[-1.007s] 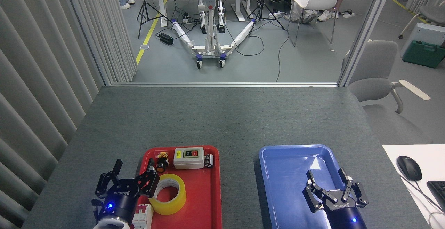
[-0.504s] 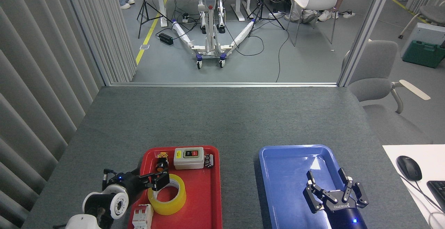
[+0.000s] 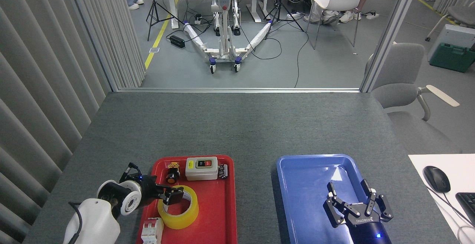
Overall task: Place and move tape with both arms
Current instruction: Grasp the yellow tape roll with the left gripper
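Observation:
The tape [image 3: 182,217], a wide yellow roll with a pale core, lies flat in the near left part of a red tray [image 3: 230,199]. My left gripper [image 3: 173,195] reaches in sideways from the left. It is open, its black fingers spread over the roll's left rim and hole; I cannot tell whether they touch it. My right gripper [image 3: 352,195] hovers open over the near part of a blue tray [image 3: 304,177], with nothing between its fingers.
The red tray also holds a grey switch box [image 3: 201,168], an orange-tipped push button [image 3: 171,176], a small black part [image 3: 222,170] and a white breaker [image 3: 152,231]. A mouse [image 3: 436,179] and keyboard [image 3: 468,202] sit at the right. A slatted wall runs along the left.
My left arm has swung its wrist over, from fingers pointing up beside the roll to fingers reaching sideways over the roll's left rim. The right arm and the tape have not moved.

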{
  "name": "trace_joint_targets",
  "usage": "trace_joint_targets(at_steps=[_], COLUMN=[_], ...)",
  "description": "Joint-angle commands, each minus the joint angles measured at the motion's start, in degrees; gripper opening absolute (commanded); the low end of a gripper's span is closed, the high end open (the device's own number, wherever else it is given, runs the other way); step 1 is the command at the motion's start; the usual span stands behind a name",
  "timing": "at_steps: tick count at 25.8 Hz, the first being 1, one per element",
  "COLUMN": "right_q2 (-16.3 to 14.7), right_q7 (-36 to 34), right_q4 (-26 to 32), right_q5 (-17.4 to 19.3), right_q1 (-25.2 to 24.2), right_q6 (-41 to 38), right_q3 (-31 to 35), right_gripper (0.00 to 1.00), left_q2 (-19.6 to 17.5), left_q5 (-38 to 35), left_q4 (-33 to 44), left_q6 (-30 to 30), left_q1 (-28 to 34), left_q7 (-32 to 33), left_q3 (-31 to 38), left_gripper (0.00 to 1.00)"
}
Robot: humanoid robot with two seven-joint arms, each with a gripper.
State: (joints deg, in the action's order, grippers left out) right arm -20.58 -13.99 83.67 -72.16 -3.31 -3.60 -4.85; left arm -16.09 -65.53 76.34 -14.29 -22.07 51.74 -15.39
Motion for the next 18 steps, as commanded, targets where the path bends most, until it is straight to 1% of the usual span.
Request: trace_joint_targets(at_steps=[1,4,6,11,15,16,18], right_q2=[0.0,-0.1,-0.1,-0.1,-0.1,-0.1,-0.1], right_q7=[0.0,0.0,0.0,-0.1,-0.1,-0.1,-0.1], right_q4=[0.0,0.0,0.0,0.0,0.0,0.0,0.0], right_q5=[0.0,0.0,0.0,0.0,0.0,0.0,0.0], right_q1=[-0.1,-0.1,-0.1,-0.2,-0.2,-0.2,-0.2], right_q6=[-0.1,0.0,0.0,-0.1,-0.1,-0.1,-0.1], right_q3=[0.0,0.0,0.0,0.0,0.0,0.0,0.0], right_gripper=[1.0,1.0,1.0,1.0,1.0,1.0,1.0], left_q2=[-0.4,-0.9,-0.9,-0.9,-0.8,-0.7,-0.4], left_q5=[-0.1,-0.1,-0.1,-0.1,-0.1,-0.1,-0.1], left_q4=[-4.6,-5.9,-5.9,-8.9,-12.4,-12.6,-12.8], left_q6=[-1.8,-2.1,-2.5,-7.1,-10.4,-11.4,-13.2], left_q1=[-2.5,-4.1,-4.6,-6.1,-8.2,-8.4,-8.5], left_q7=[3.6,8.3,9.9,10.3,10.2,10.1,10.1], left_q3=[-0.9,-1.9,-2.4,-2.7,-4.8,-4.8,-4.9], left_gripper=[0.99,0.99,0.99,0.99,0.99,0.98,0.85])
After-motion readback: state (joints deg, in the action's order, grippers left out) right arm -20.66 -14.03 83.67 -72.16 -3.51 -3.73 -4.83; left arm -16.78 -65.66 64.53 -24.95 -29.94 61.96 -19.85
